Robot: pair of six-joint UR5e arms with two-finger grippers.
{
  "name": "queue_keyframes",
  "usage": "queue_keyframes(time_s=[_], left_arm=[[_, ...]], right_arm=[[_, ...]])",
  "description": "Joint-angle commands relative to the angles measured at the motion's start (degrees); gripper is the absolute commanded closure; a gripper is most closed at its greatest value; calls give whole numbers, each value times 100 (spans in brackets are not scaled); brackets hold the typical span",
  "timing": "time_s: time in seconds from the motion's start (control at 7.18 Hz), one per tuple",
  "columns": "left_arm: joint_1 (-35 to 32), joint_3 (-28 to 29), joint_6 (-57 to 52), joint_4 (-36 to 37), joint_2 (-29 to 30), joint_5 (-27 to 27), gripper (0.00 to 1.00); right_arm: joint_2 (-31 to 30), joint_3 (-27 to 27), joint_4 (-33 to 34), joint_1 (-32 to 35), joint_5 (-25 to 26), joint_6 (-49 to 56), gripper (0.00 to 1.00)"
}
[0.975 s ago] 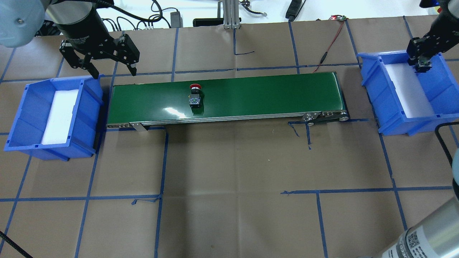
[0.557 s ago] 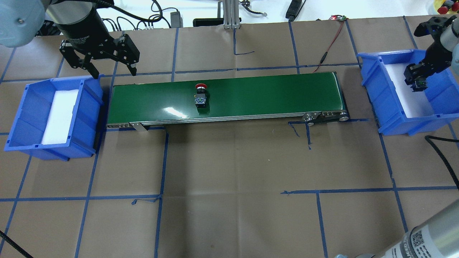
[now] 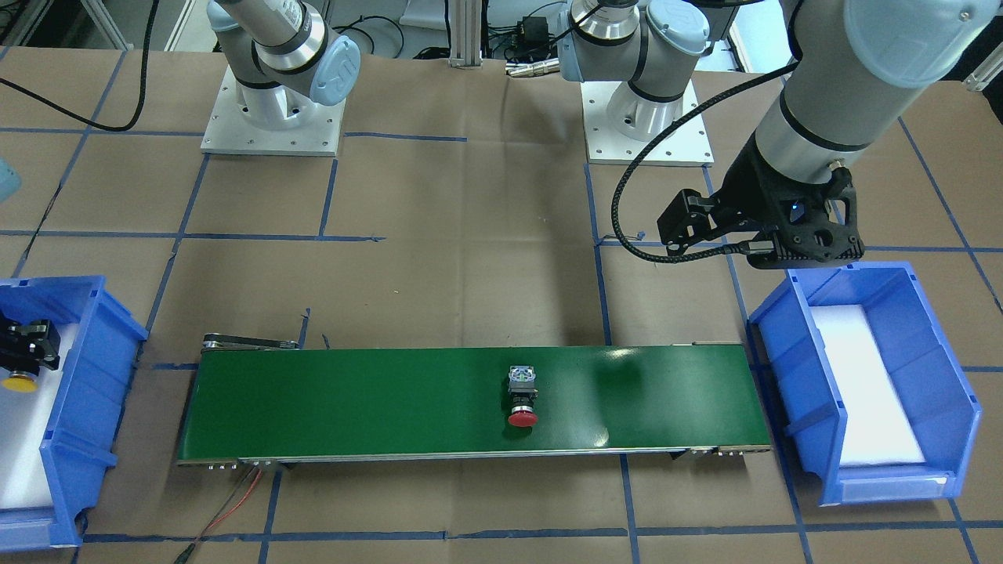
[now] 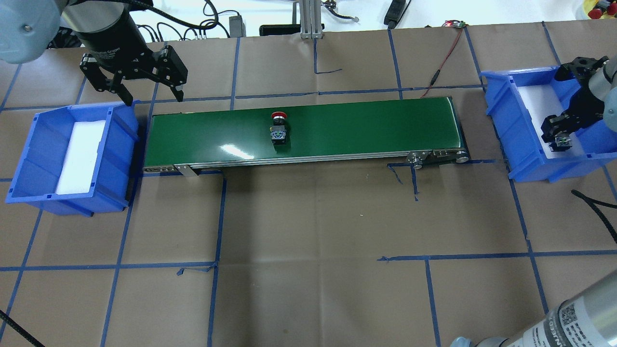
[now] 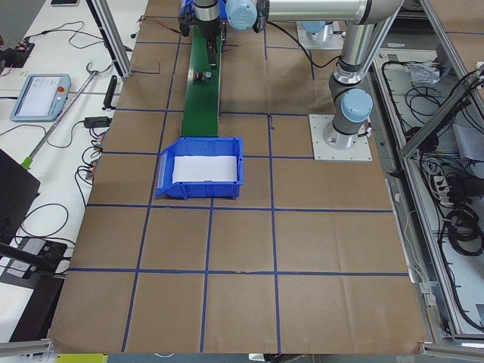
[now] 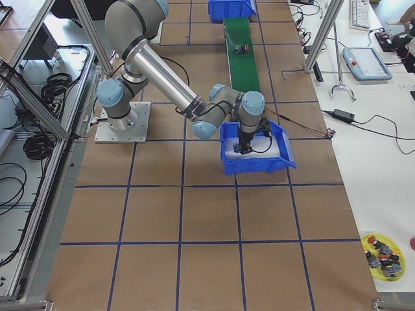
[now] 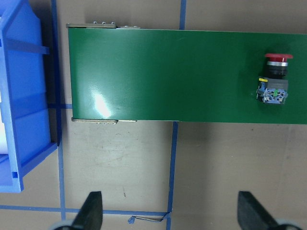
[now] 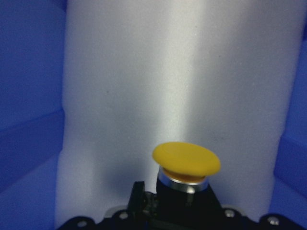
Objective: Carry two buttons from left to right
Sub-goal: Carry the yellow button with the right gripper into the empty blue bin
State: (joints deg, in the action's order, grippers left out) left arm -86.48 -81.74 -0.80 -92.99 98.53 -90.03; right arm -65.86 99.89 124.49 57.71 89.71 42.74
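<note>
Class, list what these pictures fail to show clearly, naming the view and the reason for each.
1. Right wrist view: the body of the yellow button is cut off by the bottom edge, so contact with the foam is unclear.
2. Front-facing view: the jaws of the left gripper are seen nearly end-on from above.
3. Exterior left view: the red button is too small for detail.
</note>
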Motion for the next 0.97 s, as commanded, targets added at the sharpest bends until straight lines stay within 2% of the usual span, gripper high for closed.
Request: queue_keyframes(time_s=[0.0,0.28,0.42,0.56,0.7,0.84], left_arm=[[0,-8,-8,0,0,3,0],[0,0,1,0,0,3,0],[0,0,1,0,0,-6,0],[0,0,1,0,0,3,0],[0,0,1,0,0,3,0],[0,0,1,0,0,3,0]], right_arm=[[-5,126,14,-32,-6,15,96],[12,232,197,-6,3,15,95],[21,241,198,3,-6,-11,83],[38,241,207,12,-23,-55,28],[30,198,216,12,-406,-47,2],[3,171,216,12,-619,-29,1]])
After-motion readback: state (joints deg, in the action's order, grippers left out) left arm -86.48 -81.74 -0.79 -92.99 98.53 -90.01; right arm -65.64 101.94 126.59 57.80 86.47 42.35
